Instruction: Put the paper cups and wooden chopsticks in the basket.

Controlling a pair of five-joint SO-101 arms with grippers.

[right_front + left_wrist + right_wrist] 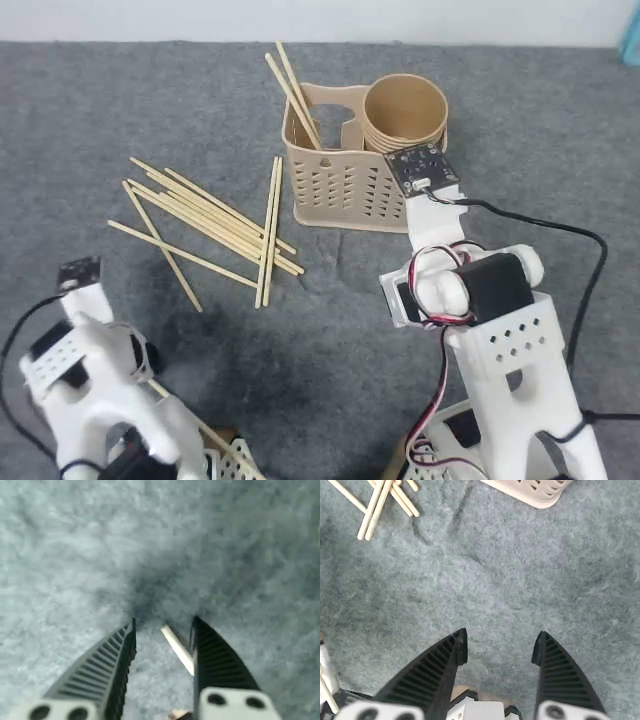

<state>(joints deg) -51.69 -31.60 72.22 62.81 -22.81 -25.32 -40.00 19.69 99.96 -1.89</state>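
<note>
High view: basket (345,185) at the back of the grey mat (120,100), cups (405,110) stacked in one compartment, a few chopsticks (295,90) leaning out of the other. Loose chopsticks (210,225) fanned on the mat just beside the basket. Left arm (90,370) and right arm (500,330) along the near edge.

Left wrist view: left gripper (164,621) parted above the mat, single chopstick (177,649) between the fingers, seemingly against one, not clamped.

Right wrist view: right gripper (502,634) spread wide, nothing held, high over the mat. Basket corner (535,490) and loose chopsticks (375,505) well beyond.
</note>
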